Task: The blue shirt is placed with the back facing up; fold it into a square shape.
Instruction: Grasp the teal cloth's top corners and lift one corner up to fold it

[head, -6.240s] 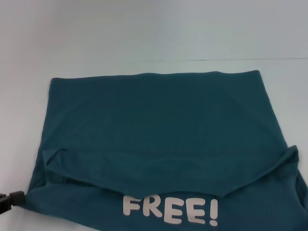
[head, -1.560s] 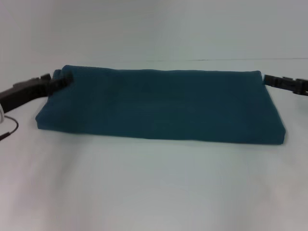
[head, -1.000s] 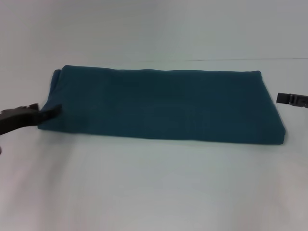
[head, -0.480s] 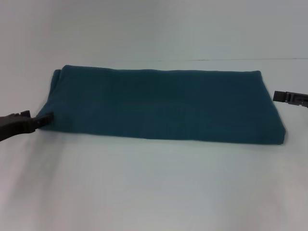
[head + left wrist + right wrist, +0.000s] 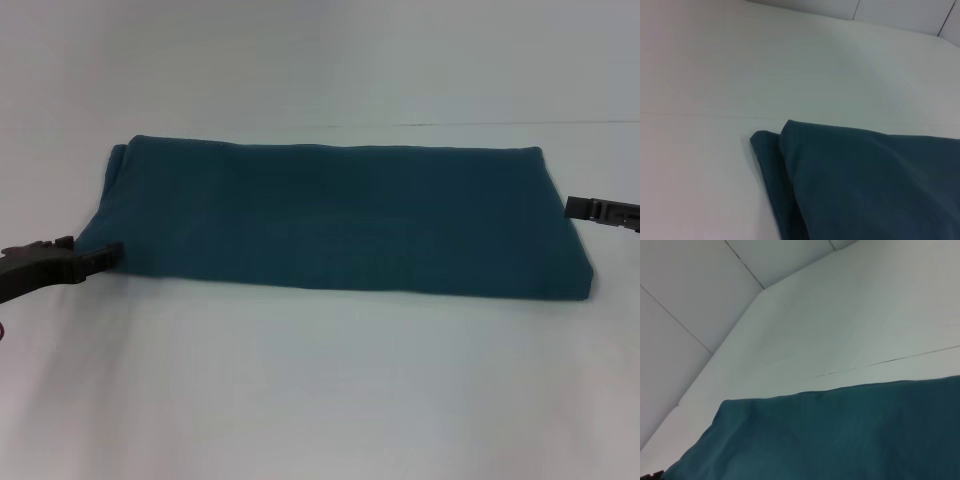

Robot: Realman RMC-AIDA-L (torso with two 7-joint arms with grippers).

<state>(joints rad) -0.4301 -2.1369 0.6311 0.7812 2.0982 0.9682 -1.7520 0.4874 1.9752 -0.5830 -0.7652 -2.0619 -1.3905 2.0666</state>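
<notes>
The blue shirt lies folded, left gripper touching its corner, grip unclear.

Head view looking down from the front, wrist views close in (sharing blue shirt)

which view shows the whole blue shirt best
The head view: the blue shirt lies there whole, folded into a long band, with every edge in frame. The left wrist view shows only one layered corner; the right wrist view shows only part of its top surface.
</notes>
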